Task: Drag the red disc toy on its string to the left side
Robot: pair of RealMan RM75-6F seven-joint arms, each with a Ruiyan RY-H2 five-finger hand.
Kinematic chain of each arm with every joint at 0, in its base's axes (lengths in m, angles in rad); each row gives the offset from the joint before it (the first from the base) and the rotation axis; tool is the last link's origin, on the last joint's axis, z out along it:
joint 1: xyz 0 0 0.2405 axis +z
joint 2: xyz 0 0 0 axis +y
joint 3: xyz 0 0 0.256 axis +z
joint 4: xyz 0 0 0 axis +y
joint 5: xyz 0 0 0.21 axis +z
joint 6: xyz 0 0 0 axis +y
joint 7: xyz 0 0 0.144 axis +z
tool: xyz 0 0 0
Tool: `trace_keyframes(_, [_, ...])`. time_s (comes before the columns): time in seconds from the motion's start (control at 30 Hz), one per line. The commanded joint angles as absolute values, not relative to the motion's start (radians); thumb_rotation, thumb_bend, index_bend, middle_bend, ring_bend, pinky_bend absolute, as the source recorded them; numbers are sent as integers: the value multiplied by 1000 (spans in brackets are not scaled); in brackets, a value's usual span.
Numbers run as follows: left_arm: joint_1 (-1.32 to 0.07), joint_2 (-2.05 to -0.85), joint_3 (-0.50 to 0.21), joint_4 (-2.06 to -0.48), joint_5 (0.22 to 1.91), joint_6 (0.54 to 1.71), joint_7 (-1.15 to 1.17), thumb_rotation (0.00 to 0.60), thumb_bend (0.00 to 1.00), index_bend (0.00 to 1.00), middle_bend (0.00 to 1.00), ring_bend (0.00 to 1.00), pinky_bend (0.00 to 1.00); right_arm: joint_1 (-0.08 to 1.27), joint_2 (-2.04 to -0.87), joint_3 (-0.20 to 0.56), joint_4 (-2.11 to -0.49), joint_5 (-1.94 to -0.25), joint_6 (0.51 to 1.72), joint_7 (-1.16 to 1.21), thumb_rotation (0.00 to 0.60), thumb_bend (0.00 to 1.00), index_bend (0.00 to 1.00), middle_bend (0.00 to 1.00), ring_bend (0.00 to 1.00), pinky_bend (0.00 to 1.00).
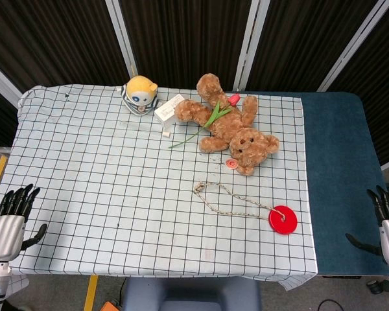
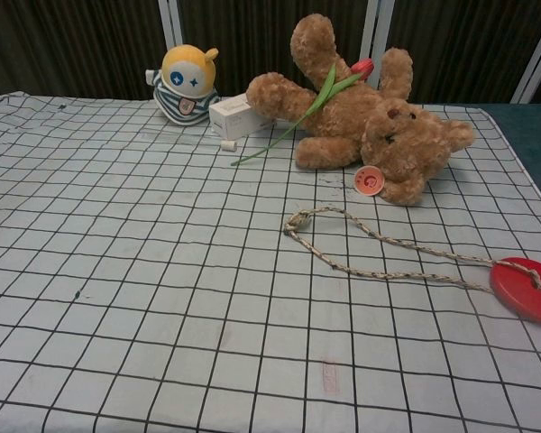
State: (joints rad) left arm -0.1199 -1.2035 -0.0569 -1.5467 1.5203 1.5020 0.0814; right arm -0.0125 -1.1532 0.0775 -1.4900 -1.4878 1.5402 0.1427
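The red disc toy [image 1: 282,219] lies flat on the checked cloth at the front right, also seen as the red disc toy [image 2: 526,288] in the chest view. Its braided string [image 1: 228,197] loops away to the left, the string [image 2: 361,245] ending in a bend near the cloth's middle. My left hand [image 1: 10,221] hovers off the table's front left corner with fingers spread, holding nothing. My right hand [image 1: 386,223] sits off the front right edge, fingers apart and empty. Neither hand shows in the chest view.
A brown teddy bear [image 1: 230,123] with an artificial tulip [image 1: 211,119] across it lies at the back, just beyond the string. A yellow round-headed doll [image 1: 140,94] and a small white box [image 1: 169,108] stand at the back left. Dark blue cloth [image 1: 337,175] covers the right strip.
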Motion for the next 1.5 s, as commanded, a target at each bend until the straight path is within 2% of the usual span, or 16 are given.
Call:
trace_keyframes(0.03, [-121, -1204, -58, -1548, 1520, 1502, 80, 600, 353, 0, 0, 0, 0, -11, -1153, 78, -1491, -1488, 1540, 142, 600, 29, 0, 0, 0, 0])
trace_keyframes(0.4, [-188, -1225, -68, -1595, 1561, 1440, 108, 600, 358, 0, 0, 0, 0, -19, -1148, 85, -1489, -1472, 1550, 160, 600, 29, 0, 0, 0, 0])
trace_keyframes(0.57, [-297, -1273, -100, -1646, 1577, 1322, 109, 600, 357, 0, 0, 0, 0, -14, -1144, 87, -1486, -1463, 1538, 149, 600, 29, 0, 0, 0, 0])
trace_keyframes(0.7, [-396, -1358, -141, -1642, 1546, 1212, 127, 600, 357, 0, 0, 0, 0, -9, -1137, 92, -1483, -1457, 1528, 157, 600, 29, 0, 0, 0, 0])
trace_keyframes(0.83, [-512, -1471, -187, -1587, 1484, 1079, 156, 600, 358, 0, 0, 0, 0, -11, -1132, 94, -1475, -1451, 1525, 175, 600, 29, 0, 0, 0, 0])
trace_keyframes(1.03, [-660, -1631, -240, -1473, 1422, 955, 217, 600, 359, 0, 0, 0, 0, -21, -1136, 96, -1441, -1423, 1517, 213, 600, 29, 0, 0, 0, 0])
trace_keyframes(1.5, [-938, -1920, -346, -1179, 1298, 783, 216, 600, 359, 0, 0, 0, 0, -37, -1156, 98, -1397, -1395, 1507, 253, 600, 29, 0, 0, 0, 0])
